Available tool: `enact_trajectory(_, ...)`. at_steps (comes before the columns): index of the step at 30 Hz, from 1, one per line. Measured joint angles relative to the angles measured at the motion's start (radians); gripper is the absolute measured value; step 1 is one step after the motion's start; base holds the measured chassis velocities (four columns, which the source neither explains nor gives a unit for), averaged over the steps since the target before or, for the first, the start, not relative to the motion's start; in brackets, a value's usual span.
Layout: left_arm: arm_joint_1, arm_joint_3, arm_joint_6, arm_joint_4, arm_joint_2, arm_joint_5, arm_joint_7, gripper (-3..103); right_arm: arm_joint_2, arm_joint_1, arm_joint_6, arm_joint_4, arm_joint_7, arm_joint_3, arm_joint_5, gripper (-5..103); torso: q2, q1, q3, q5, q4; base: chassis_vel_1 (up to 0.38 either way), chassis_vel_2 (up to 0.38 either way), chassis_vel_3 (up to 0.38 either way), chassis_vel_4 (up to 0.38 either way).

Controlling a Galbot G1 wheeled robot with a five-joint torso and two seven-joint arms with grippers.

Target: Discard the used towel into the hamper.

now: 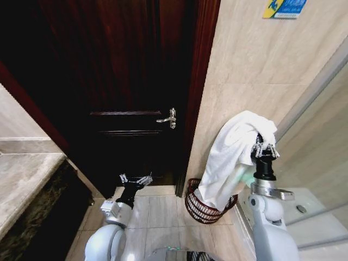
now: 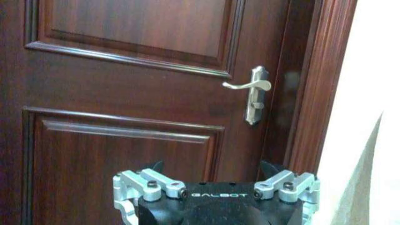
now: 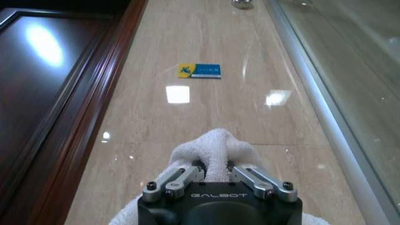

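The white towel hangs in a long drape from my right gripper, which is raised beside the tiled wall and shut on the towel's top fold. Seen from the right wrist, the fingers pinch a ridge of towel. The towel's lower end reaches the opening of the hamper, a dark reddish wire basket on the floor in the corner by the door frame. My left gripper is held low in front of the door, open and holding nothing; it also shows in the left wrist view.
A dark wooden door with a silver lever handle fills the middle. A stone counter runs along the left, and a glass shower partition stands on the right. Pale floor tiles lie between my arms.
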State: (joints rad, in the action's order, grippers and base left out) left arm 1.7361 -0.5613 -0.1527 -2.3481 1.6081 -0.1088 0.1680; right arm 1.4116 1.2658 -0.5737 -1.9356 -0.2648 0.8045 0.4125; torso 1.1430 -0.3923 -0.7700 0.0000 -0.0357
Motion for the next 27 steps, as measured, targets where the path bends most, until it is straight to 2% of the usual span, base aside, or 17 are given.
enact_trajectory(11,0.0,0.0,0.0,0.0,0.0,0.0,0.0,100,0.001,-0.002,0.0,0.022,-0.011,-0.008,0.003,13,0.0,0.0,0.0,-0.0001,0.0001,0.0,0.0,0.0,0.0)
enact_trajectory(27,0.0,0.0,0.0,0.0,0.0,0.0,0.0,100,0.02,-0.036,-0.068,0.237,-0.019,-0.045,0.011,13,0.0,0.0,0.0,-0.0001,0.0,0.0,0.0,0.0,0.0)
